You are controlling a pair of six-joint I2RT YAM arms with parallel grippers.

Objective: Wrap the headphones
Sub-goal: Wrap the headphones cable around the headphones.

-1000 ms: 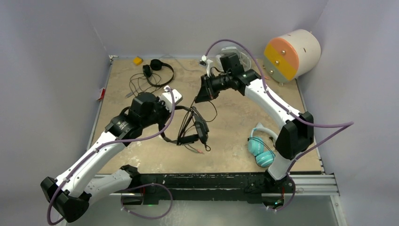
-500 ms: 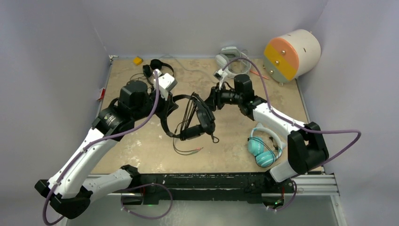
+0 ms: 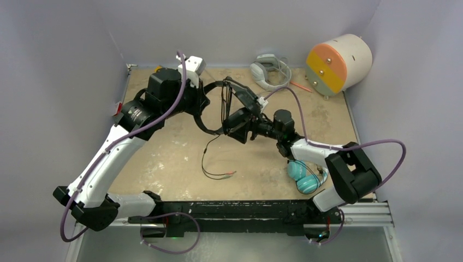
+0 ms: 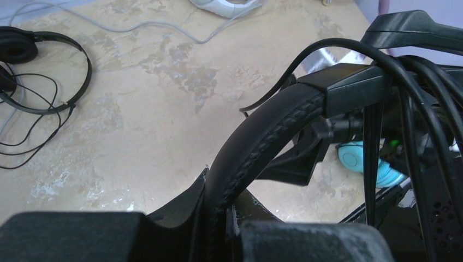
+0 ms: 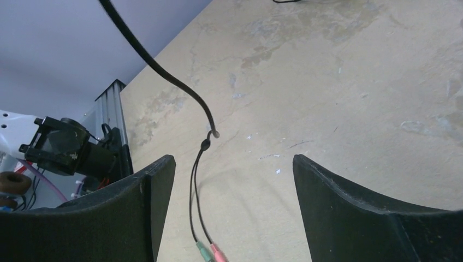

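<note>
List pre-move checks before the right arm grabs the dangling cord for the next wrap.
1. Left gripper clamped on black headset band: ok.
2. Right gripper open: ok.
3. Cord shows between right fingers in the wrist view; depth alignment: cannot tell.
4. Plugs lie free on table: ok.
5. Wrap complete: not ok, tail hangs loose.
6. Teal headphones apart from cord tail: ok.
</note>
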